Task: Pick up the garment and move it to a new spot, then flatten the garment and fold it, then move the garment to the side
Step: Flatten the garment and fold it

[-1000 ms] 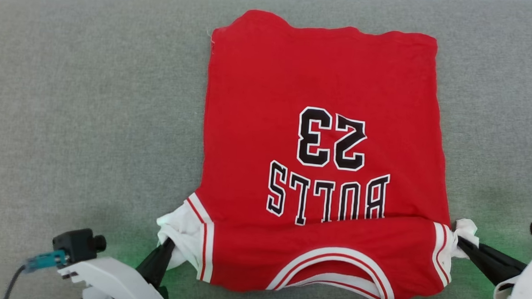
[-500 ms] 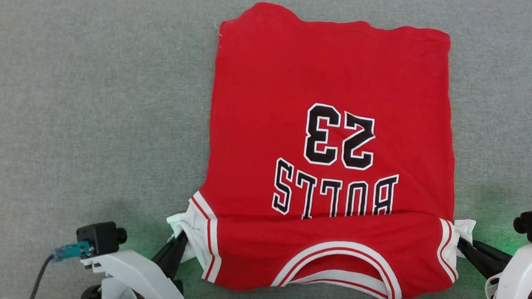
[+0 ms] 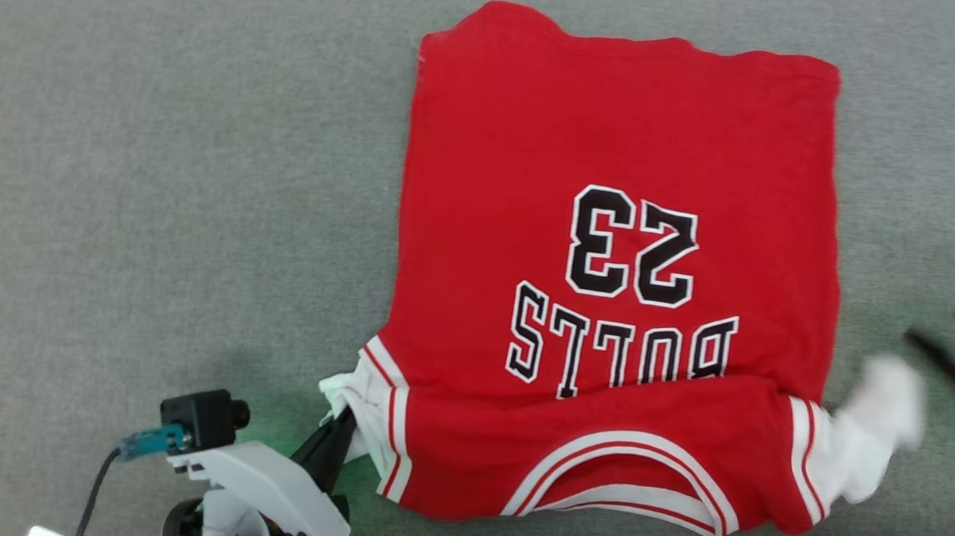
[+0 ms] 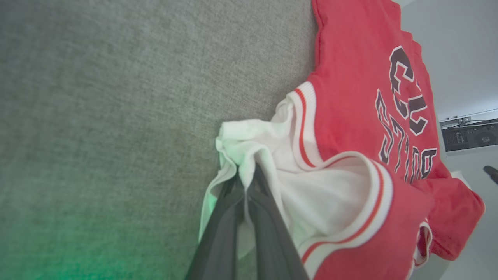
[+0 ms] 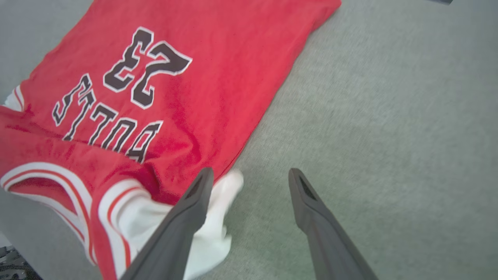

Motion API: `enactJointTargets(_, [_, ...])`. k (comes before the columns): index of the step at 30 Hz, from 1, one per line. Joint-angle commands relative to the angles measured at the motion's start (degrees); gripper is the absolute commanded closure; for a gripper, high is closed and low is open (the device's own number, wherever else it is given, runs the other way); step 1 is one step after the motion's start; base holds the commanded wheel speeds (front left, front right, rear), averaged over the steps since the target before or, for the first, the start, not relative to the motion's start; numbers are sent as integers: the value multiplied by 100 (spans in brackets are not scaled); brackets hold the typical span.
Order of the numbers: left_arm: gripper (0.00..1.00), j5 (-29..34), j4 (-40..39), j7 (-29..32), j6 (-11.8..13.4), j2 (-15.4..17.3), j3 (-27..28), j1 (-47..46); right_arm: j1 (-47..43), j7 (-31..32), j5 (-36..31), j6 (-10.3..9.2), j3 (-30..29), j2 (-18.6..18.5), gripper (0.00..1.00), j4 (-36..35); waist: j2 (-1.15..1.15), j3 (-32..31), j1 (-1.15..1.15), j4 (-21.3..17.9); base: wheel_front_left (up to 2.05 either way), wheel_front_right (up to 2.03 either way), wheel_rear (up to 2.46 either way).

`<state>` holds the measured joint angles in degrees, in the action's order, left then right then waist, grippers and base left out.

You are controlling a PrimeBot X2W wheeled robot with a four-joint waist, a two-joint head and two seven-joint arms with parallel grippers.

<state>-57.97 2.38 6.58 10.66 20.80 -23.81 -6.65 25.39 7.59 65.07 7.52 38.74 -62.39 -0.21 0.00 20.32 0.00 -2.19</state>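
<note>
Finds the garment flat on the grey worktop, hem at 12 o'clock, collar at 6 (long axis 12 to 6). Pinches its white sleeve in the left claw at 7. Spreads the right claw wide, empty, at 2 o'clock from the loose right sleeve

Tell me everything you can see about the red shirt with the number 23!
The red soft-cloth jersey shirt lies flat on the grey fabric surface, collar nearest the robot. It has white short sleeves, red-and-white striped trim, and black, white-outlined "BULLS 23" lettering. The left gripper is shut on one sleeve; the open right gripper hangs beside the other, blurred sleeve.
</note>
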Motion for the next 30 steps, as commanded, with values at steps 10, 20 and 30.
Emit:
enactJointTargets(10, [100,211,40,189,-20,-240,-331,-543,1780,1284,-153,-5,-719,326,0,826,0,649,0,622,0,0,0])
enactJointTargets(20, [100,248,399,222,-203,-531,-481,-1201,4218,2782,-1183,-6,-104,1638,0,3279,0,1359,0,1086,0,0,0])
enactJointTargets(30, [100,229,764,94,-258,-585,-470,-1222,4700,3626,-1535,-7,376,2144,0,4719,0,1550,0,1205,0,0,0])
